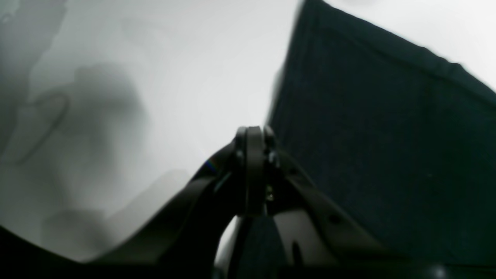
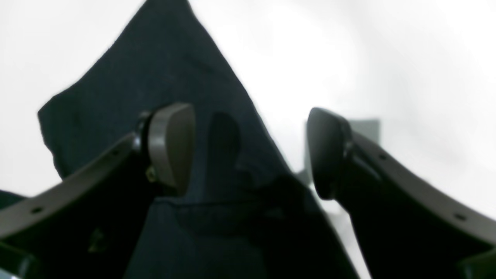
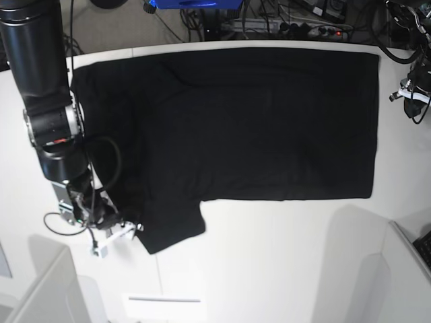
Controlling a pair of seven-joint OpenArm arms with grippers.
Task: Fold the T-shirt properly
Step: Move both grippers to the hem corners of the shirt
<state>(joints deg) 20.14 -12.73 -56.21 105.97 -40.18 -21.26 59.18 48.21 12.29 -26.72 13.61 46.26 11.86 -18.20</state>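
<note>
Base view: large black short-sleeved cloth T-shirt [image 3: 256, 128] lies spread flat across the white tabletop [image 3: 283, 262], plain side up, filling the upper and middle part of the frame. One sleeve juts toward the lower left, ending just beside the right gripper [image 3: 124, 225]. Straight hem edge runs down the right of the frame.

Right arm, a thick black cylinder with grey joints, comes down the left edge of the base view to the sleeve. Right wrist view: right gripper [image 2: 252, 151] has its two dark pads spread wide apart. The black cloth [image 2: 162, 77] lies beneath and between them; left pad sits over the fabric, right pad over bare white table. Nothing pinched.

Left wrist view, blurred: left gripper [image 1: 254, 155] has its fingers pressed together, nothing visible between them. It sits at centre frame, just beside a straight edge of the black cloth [image 1: 387, 135], which fills the right half. Soft grey shadows on the table at left.

Left arm only partly visible at the upper right edge of the base view, beyond the shirt's corner.
</note>
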